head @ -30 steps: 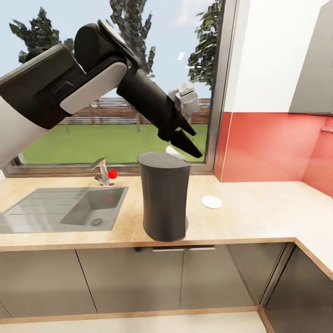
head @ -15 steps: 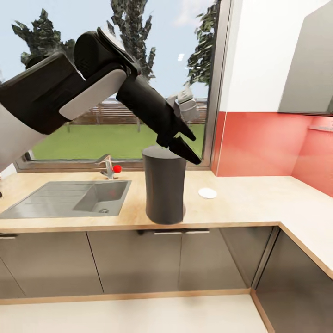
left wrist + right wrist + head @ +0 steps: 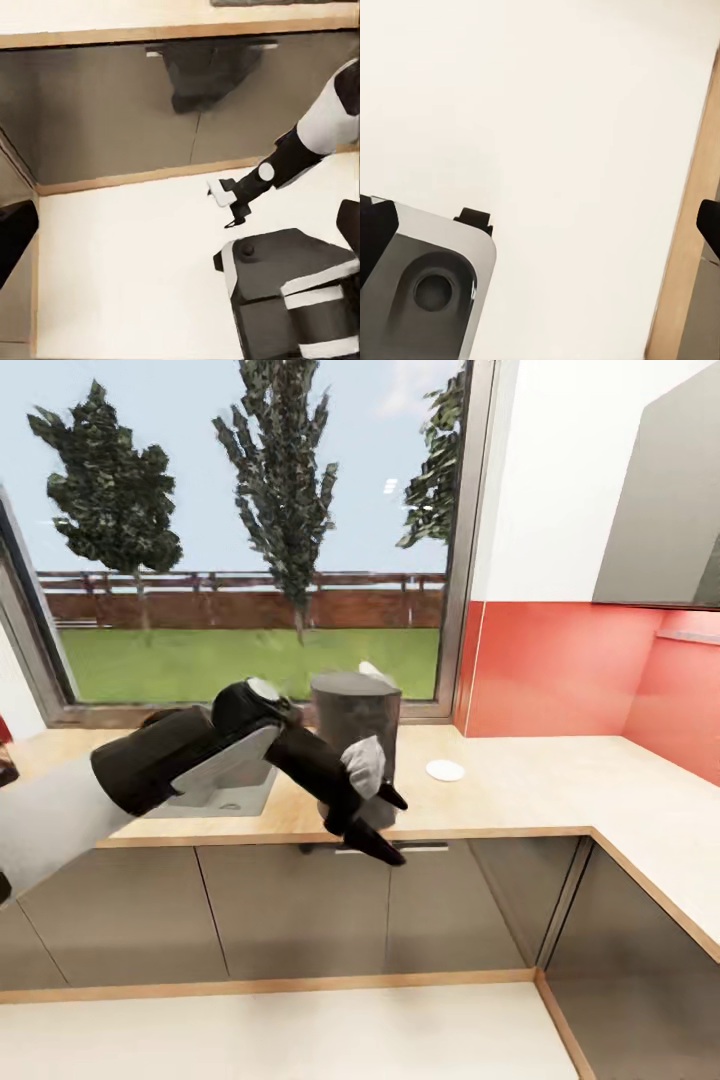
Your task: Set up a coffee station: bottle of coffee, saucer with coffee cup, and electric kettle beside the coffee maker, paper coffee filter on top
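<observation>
The charcoal coffee maker (image 3: 352,732) stands on the beige countertop (image 3: 520,790), near its front edge. A small white paper coffee filter (image 3: 372,671) rests on the maker's top, at the back rim. The white saucer (image 3: 445,770) lies flat to the right of the maker. My left gripper (image 3: 397,828) hangs open and empty, low in front of the maker at the counter's edge. In the left wrist view its fingertips (image 3: 15,234) stand far apart over the floor. My right gripper (image 3: 540,225) is open too, with pale floor between its fingers.
A steel sink (image 3: 243,796) lies left of the maker, mostly behind my left forearm. Glossy dark cabinets (image 3: 470,910) run under the counter, which turns a corner at the right. A large window is behind it, with a red backsplash (image 3: 560,670) beside it. My own base (image 3: 292,300) stands on the floor below.
My left arm has dropped from above the coffee maker to the counter's front edge. The filter stays on the maker. The view has pulled back and shifted.
</observation>
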Controlling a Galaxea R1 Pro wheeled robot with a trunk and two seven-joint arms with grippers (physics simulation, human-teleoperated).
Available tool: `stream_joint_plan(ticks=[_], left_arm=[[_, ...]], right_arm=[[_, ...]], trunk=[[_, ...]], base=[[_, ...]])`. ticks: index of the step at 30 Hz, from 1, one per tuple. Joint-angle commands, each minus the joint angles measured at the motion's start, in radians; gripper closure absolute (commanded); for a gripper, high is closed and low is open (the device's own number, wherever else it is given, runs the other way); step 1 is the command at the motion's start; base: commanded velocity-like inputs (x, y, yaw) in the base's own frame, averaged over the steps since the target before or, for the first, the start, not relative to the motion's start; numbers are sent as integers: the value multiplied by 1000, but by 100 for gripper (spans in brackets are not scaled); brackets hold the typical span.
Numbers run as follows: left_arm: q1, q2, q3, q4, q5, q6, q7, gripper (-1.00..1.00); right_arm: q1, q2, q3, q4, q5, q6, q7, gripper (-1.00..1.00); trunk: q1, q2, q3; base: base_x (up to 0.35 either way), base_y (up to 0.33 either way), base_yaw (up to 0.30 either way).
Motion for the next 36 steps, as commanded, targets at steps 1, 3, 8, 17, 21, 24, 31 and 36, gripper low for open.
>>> stream_joint_plan(ticks=[1, 3, 8, 17, 21, 24, 31, 36], left_arm=[[85, 11, -3, -13, 7, -25, 3, -100], [181, 27, -4, -21, 7, -51, 8, -100], [540, 113, -5, -22, 7, -219, 85, -100], [1102, 164, -9, 198, 10, -669, 210, -100], [1230, 93, 22, 407, 10, -730, 242, -100], [1293, -34, 229, 709, 9, -756, 250, -100], [1322, -157, 861, 1189, 5, -766, 239, -100], [1324, -168, 976, 1270, 4, -770, 242, -100]], right_arm=[[-1, 0, 4, 3, 0, -5, 0, -100], [-1, 0, 4, 3, 0, -4, 0, -100], [-1, 0, 3, 2, -2, -6, 0, -100], [-2, 0, 4, -13, -4, -6, 0, -100], [-2, 0, 4, -58, -4, -6, 0, -100], [-2, 1, 3, -103, -5, -6, 0, -100], [-2, 5, 4, -157, -6, -6, 0, -100], [-2, 4, 4, -162, -5, -6, 0, -100]], trunk=[[0, -1, -1], [0, -1, -1], [0, -1, -1], [0, -1, -1], [0, -1, -1], [0, -1, -1], [0, -1, -1], [0, -1, -1]], base=[[-4, 0, 0], [-3, 0, 0], [-1, 0, 0], [0, 0, 0], [0, 0, 0], [0, 0, 0], [0, 0, 0], [0, 0, 0]])
